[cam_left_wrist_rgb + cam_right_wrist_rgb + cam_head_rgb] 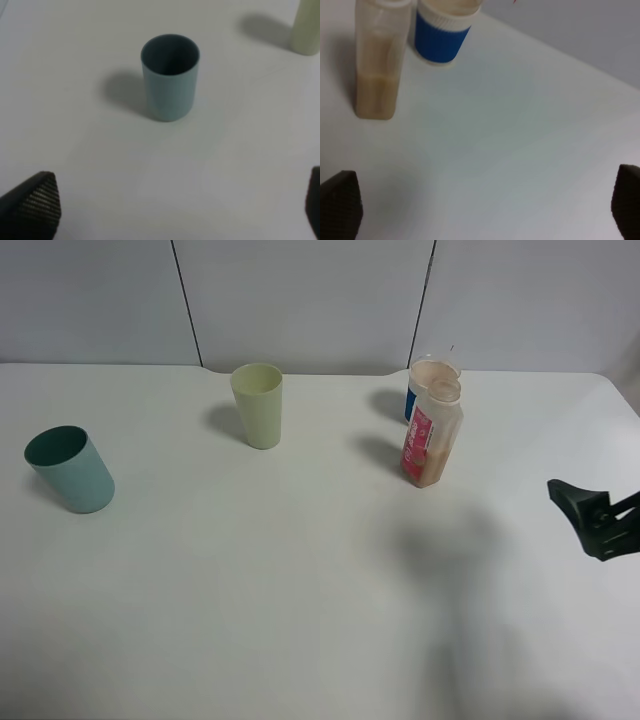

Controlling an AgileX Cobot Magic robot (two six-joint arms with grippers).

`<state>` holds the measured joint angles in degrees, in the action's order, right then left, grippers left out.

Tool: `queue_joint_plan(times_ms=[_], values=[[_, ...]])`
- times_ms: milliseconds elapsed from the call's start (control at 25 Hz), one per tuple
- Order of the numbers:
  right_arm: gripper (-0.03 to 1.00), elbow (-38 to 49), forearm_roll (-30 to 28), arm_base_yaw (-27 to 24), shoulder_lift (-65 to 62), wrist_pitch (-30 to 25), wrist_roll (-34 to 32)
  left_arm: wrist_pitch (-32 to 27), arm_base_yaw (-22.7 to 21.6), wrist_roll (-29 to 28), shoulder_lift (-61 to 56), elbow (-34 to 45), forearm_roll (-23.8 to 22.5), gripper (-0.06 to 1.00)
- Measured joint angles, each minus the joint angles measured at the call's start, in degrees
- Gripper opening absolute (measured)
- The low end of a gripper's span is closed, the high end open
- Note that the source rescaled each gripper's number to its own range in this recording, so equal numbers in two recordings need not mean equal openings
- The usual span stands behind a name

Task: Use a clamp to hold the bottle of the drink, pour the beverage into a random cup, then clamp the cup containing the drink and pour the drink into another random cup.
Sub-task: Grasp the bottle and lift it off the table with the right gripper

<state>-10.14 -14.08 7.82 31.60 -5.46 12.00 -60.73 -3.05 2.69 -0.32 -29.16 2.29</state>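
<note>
The clear bottle point(431, 435) with a red-pink label stands open on the white table, right of centre, with pale tan beverage point(375, 95) low inside it. The pale yellow-green cup point(258, 405) stands upright at the back centre and shows in the left wrist view point(307, 30). The teal cup point(70, 470) stands upright at the far left. My right gripper point(592, 522) hovers near the table's right edge, open and empty, well short of the bottle point(377, 60). My left gripper point(172, 205) is open with the teal cup point(170, 75) ahead of it; it is out of the high view.
A blue-and-white cup point(425, 380) stands right behind the bottle, almost touching it, and is seen beside the bottle in the right wrist view point(442, 35). The white table point(300, 590) ends at a grey panelled wall at the back.
</note>
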Motion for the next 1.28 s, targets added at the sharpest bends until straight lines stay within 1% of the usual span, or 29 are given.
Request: queue_joint_plan(times_ms=[200, 240, 280, 320, 400, 480, 520, 600, 720, 800, 880, 960, 1040, 1120, 1160, 1200, 1240, 1280], values=[[1.00, 0.1, 1.0, -0.1, 7.8, 4.6, 0.0, 0.0, 0.0, 0.0, 0.0, 0.0, 0.0, 1.00], [1.00, 0.1, 1.1, -0.1, 15.5, 10.8, 0.0, 0.0, 0.0, 0.0, 0.0, 0.0, 0.0, 1.00], [1.00, 0.1, 1.2, -0.1, 17.4, 12.0, 0.0, 0.0, 0.0, 0.0, 0.0, 0.0, 0.0, 1.00], [1.00, 0.1, 1.9, -0.1, 21.4, 15.2, 0.0, 0.0, 0.0, 0.0, 0.0, 0.0, 0.0, 1.00], [1.00, 0.1, 2.7, -0.1, 25.1, 17.6, 0.0, 0.0, 0.0, 0.0, 0.0, 0.0, 0.0, 1.00], [1.00, 0.1, 4.0, -0.1, 30.8, 21.5, 0.5, 0.0, 0.0, 0.0, 0.0, 0.0, 0.0, 1.00], [1.00, 0.1, 4.1, -0.1, 32.0, 22.6, 0.7, 0.0, 0.0, 0.0, 0.0, 0.0, 0.0, 1.00], [1.00, 0.1, 6.7, -0.1, 37.3, 29.4, 3.6, 0.0, 0.0, 0.0, 0.0, 0.0, 0.0, 1.00], [1.00, 0.2, 9.7, -0.1, 40.9, 35.5, 7.6, 0.0, 0.0, 0.0, 0.0, 0.0, 0.0, 1.00], [1.00, 0.1, 12.4, -0.1, 44.3, 41.0, 10.6, 0.0, 0.0, 0.0, 0.0, 0.0, 0.0, 1.00], [1.00, 0.1, 14.1, -0.1, 46.8, 45.3, 12.0, 0.0, 0.0, 0.0, 0.0, 0.0, 0.0, 1.00], [1.00, 0.1, 14.6, -0.1, 49.6, 48.5, 12.7, 0.0, 0.0, 0.0, 0.0, 0.0, 0.0, 1.00], [1.00, 0.1, 14.7, -0.1, 49.9, 49.0, 12.7, 0.0, 0.0, 0.0, 0.0, 0.0, 0.0, 1.00], [1.00, 0.1, 14.1, -0.1, 59.7, 60.1, 13.5, 0.0, 0.0, 0.0, 0.0, 0.0, 0.0, 1.00], [1.00, 0.0, 13.1, -0.1, 62.2, 62.8, 13.5, 0.0, 0.0, 0.0, 0.0, 0.0, 0.0, 1.00], [1.00, 0.0, 12.4, -0.1, 63.8, 64.1, 13.6, 0.0, 0.0, 0.0, 0.0, 0.0, 0.0, 1.00], [1.00, 0.0, 12.4, -0.1, 63.8, 64.1, 13.6, 0.0, 0.0, 0.0, 0.0, 0.0, 0.0, 1.00], [1.00, 0.1, 11.4, -0.1, 66.0, 66.4, 13.7, 0.0, 0.0, 0.0, 0.0, 0.0, 0.0, 1.00]])
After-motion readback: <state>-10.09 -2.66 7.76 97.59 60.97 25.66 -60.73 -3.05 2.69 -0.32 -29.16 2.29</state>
